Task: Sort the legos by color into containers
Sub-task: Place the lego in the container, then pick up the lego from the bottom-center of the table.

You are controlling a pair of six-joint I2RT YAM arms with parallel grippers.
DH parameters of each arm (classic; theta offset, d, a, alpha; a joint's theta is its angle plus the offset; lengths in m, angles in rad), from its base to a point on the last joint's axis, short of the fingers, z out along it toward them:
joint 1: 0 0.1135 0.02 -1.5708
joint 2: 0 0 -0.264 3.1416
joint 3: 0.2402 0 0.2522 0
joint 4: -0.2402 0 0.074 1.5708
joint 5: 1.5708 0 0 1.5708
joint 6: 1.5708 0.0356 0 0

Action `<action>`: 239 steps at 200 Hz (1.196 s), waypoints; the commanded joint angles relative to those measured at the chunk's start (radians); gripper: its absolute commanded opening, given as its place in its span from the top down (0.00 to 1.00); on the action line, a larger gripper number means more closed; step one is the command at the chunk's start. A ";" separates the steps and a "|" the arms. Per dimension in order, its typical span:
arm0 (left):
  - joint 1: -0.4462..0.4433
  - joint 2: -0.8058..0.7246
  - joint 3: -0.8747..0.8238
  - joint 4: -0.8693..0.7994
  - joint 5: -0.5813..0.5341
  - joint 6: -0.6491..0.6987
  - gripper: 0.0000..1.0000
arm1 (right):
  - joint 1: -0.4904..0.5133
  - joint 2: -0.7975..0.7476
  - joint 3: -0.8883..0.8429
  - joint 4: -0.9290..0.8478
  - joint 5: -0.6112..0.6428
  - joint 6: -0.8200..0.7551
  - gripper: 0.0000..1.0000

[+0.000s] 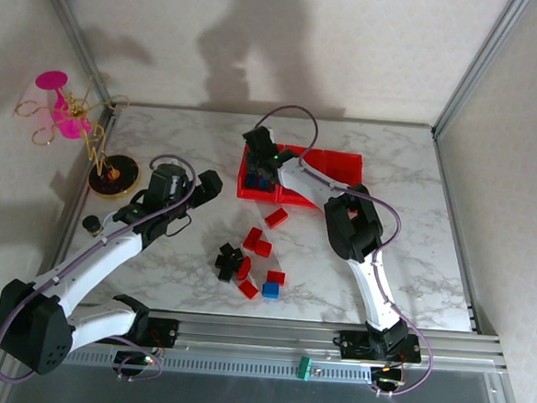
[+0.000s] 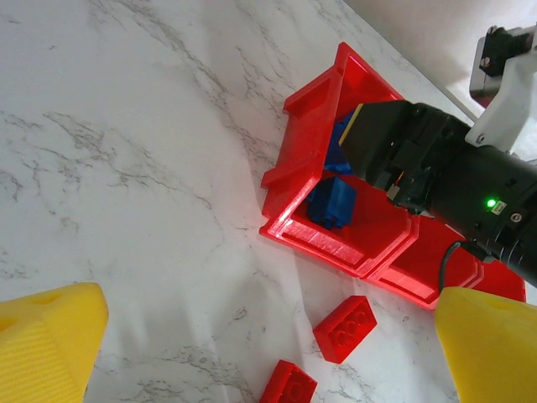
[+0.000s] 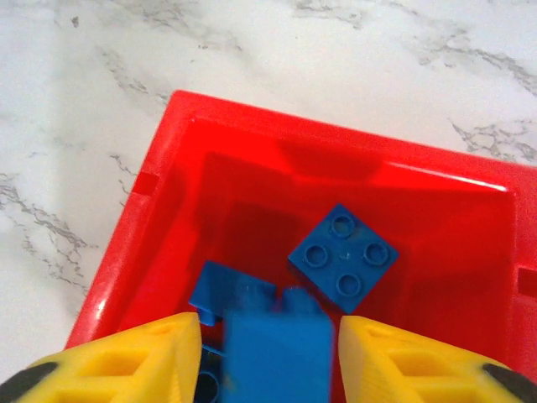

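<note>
My right gripper (image 3: 268, 329) crowding the leftmost bin (image 3: 166, 210), loose legos (image 1: 263, 248) cluttering mid-table, wire ornament stand (image 1: 112, 174) blocking far left, open marble (image 1: 423, 233) to my right

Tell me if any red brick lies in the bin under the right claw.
No, the bricks seen in that bin are all blue.

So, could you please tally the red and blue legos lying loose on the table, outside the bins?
Red legos: 6
Blue legos: 1
Total: 7
</note>
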 commanded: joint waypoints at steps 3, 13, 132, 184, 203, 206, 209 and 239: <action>0.010 -0.003 0.030 0.022 0.015 0.021 0.00 | 0.003 -0.031 0.028 -0.009 0.022 -0.018 0.50; 0.009 -0.006 0.031 0.020 0.018 0.020 0.00 | 0.003 -0.049 0.024 -0.015 0.019 -0.018 0.50; -0.073 -0.094 -0.001 -0.062 0.065 0.024 0.00 | 0.086 -0.502 -0.457 -0.078 -0.092 0.074 0.35; -0.171 -0.168 -0.060 -0.124 0.032 -0.002 0.00 | 0.184 -0.694 -0.692 -0.199 -0.064 0.226 0.29; -0.195 -0.209 -0.099 -0.135 0.041 0.002 0.01 | 0.233 -0.766 -0.782 -0.220 -0.078 0.306 0.27; -0.198 -0.215 -0.102 -0.140 0.041 0.003 0.01 | 0.243 -0.776 -0.795 -0.223 -0.081 0.318 0.26; -0.201 -0.221 -0.107 -0.146 0.041 0.004 0.00 | 0.254 -0.786 -0.808 -0.225 -0.082 0.329 0.26; -0.221 -0.255 -0.136 -0.177 0.052 0.003 0.00 | 0.345 -0.833 -0.883 -0.282 -0.074 0.450 0.23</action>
